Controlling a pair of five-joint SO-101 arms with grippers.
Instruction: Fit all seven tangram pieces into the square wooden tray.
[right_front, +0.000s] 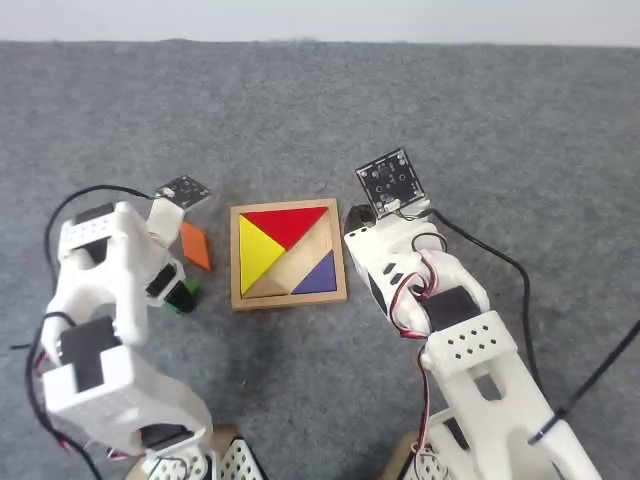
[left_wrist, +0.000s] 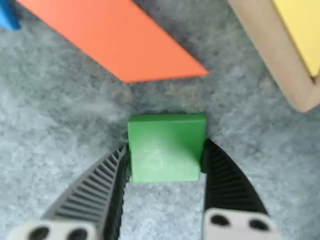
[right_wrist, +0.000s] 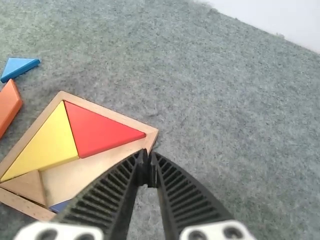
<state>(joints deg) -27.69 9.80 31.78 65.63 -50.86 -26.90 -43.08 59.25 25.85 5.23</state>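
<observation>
The square wooden tray (right_front: 236, 262) lies near the middle of the grey felt counter (right_front: 480, 120), partly filled. A red triangle (right_front: 288, 224) sits along the tray's far edge and a yellow triangle (right_front: 257, 252) along its left edge, the two meeting on a diagonal. A purple triangle (right_front: 320, 275) fills the near right corner and a small wood-coloured triangle (right_front: 266, 286) lies at the near edge beside the yellow one. A strip of the tray floor between them is bare.

Three pieces are outside the tray, on the side toward the counter's left edge. The orange parallelogram (right_front: 195, 246) lies flat just beside the tray. A small blue triangle (right_wrist: 19, 67) lies just beyond the orange piece's far end. The green square (left_wrist: 166, 146) is nearer than the orange piece, gripped by the left gripper (left_wrist: 166, 155), whose two fingers press against opposite sides of it. I cannot tell whether the square is off the felt.

The right gripper (right_wrist: 148, 167) is clenched on nothing, its tips together above the tray's far right corner.
</observation>
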